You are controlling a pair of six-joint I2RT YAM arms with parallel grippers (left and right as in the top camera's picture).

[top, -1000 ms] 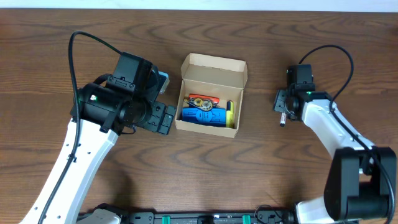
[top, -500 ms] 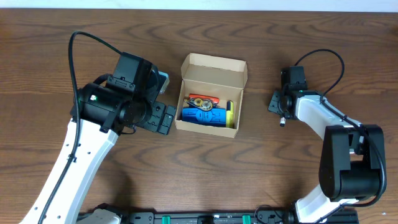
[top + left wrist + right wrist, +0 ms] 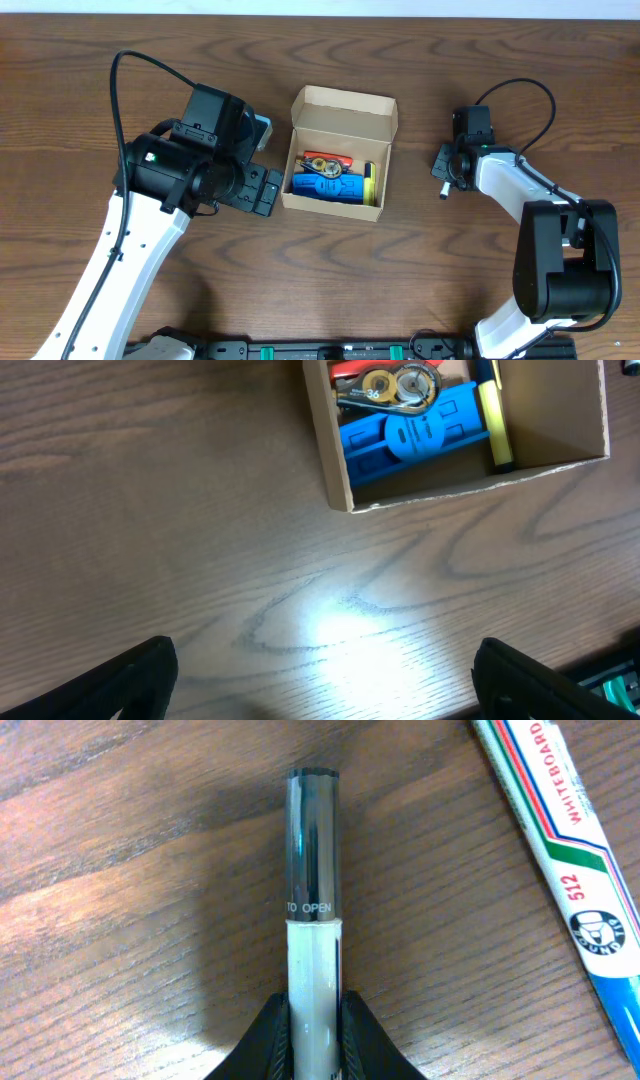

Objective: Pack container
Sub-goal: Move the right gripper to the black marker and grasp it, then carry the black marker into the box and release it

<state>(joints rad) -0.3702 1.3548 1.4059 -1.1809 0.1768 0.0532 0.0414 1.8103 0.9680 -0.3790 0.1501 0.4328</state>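
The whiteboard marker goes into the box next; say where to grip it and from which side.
Grip the whiteboard marker across its straight printed barrel, coming from above and closing on its two long sides. It lies flat on the table, so only those sides are free.

My fingers (image 3: 135,682) stood wide apart over bare worktop (image 3: 200,560). Container (image 3: 338,460) sat ahead, open, holding a blue case (image 3: 420,435), yellow pen (image 3: 497,420) and tape roller (image 3: 390,385).

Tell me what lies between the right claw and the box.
Only bare table, in the overhead view, separates the right claw, gripping a pen, from the box.
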